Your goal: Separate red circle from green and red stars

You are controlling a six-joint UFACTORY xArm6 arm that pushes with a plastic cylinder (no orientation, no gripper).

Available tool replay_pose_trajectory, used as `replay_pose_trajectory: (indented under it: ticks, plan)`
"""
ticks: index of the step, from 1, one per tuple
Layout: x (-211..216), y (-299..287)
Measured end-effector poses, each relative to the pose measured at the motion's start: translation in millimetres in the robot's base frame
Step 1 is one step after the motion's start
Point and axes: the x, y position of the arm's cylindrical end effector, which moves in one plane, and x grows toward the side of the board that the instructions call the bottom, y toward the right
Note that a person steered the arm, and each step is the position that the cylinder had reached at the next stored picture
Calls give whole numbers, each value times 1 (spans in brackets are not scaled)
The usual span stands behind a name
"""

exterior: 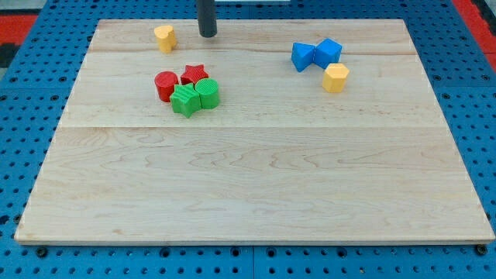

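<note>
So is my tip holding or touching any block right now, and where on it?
Nothing is held. My tip stands apart from every block, right of the yellow block and beyond the red star and red circle.

On your pale wooden board, a red circle, red star, green star and green circle huddle together; a yellow block sits near the top, two blue blocks beside another yellow piece.
</note>
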Motion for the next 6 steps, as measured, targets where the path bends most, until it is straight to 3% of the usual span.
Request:
replay_pose_trajectory:
  ticks: [2,4,5,6]
  plan:
    - [-1,-97]
    - [7,-38]
    - [62,-119]
    - [145,-131]
